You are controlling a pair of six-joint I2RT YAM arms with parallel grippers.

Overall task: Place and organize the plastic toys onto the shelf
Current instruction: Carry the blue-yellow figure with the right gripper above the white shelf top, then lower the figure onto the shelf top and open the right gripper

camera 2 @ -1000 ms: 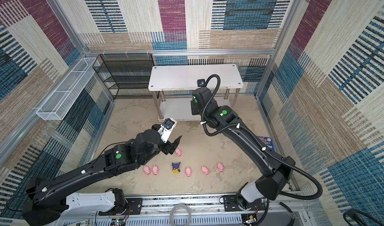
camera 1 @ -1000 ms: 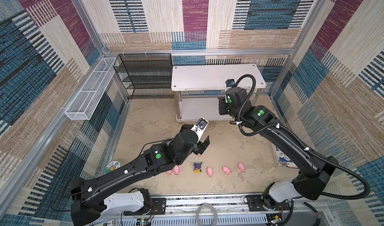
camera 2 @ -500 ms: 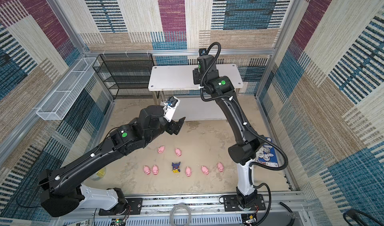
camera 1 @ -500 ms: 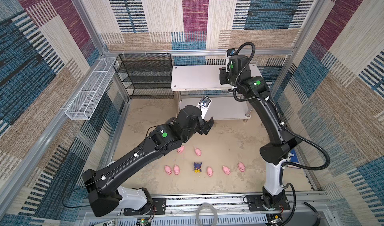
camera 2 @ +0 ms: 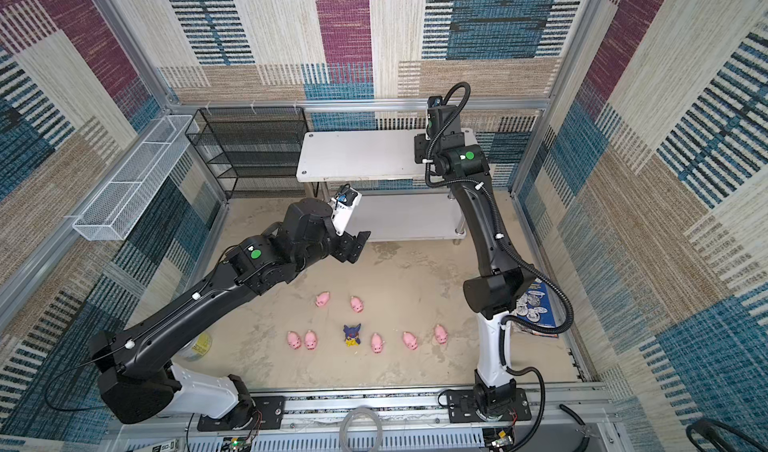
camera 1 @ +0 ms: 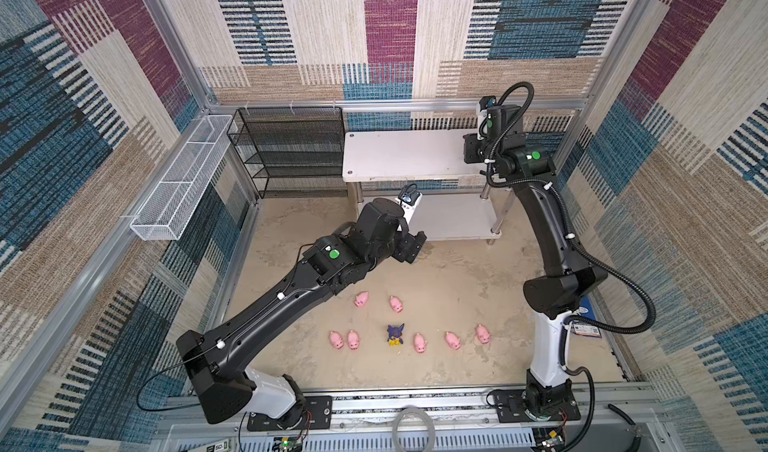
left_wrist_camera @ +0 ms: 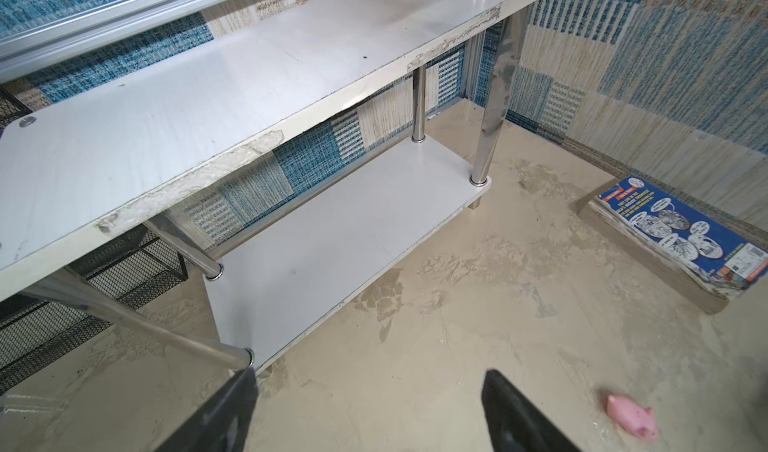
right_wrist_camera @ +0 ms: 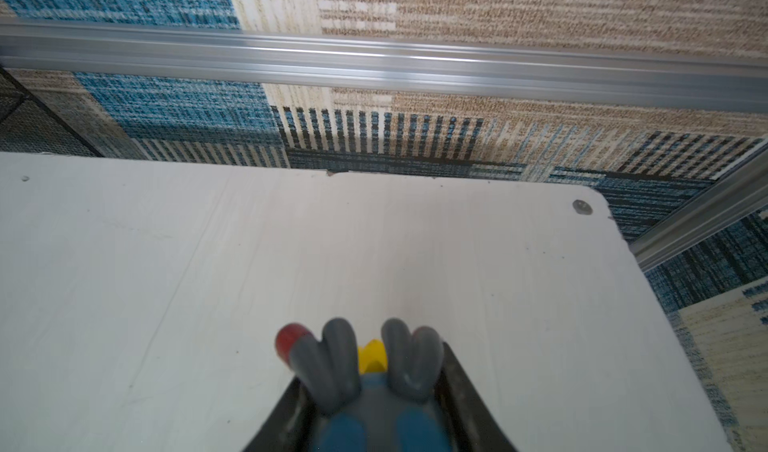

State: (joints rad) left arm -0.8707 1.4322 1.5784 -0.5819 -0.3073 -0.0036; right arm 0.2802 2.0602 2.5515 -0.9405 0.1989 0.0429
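The white two-tier shelf (camera 1: 399,155) (camera 2: 353,155) stands at the back, both tiers bare (left_wrist_camera: 208,109). My right gripper (right_wrist_camera: 372,387) is shut on a hooded figurine (right_wrist_camera: 336,358) with grey ears and a bit of yellow, just above the right end of the top tier (right_wrist_camera: 208,263). Several pink pigs (camera 1: 361,299) (camera 2: 322,299) lie on the sandy floor around a second hooded figurine (camera 1: 395,334) (camera 2: 352,334). My left gripper (left_wrist_camera: 368,373) (camera 1: 415,246) hangs open and empty over the floor before the lower tier. One pig (left_wrist_camera: 631,418) lies beside it.
A black mesh rack (camera 1: 291,151) stands left of the shelf. A white wire basket (camera 1: 183,176) hangs on the left wall. A comic book (left_wrist_camera: 681,234) (camera 2: 536,308) lies by the right wall. A jar (camera 2: 201,344) shows partly under my left arm.
My right arm has risen from in front of the lower tier to the top tier with the figurine. The left gripper has lifted away from the pigs toward the shelf.
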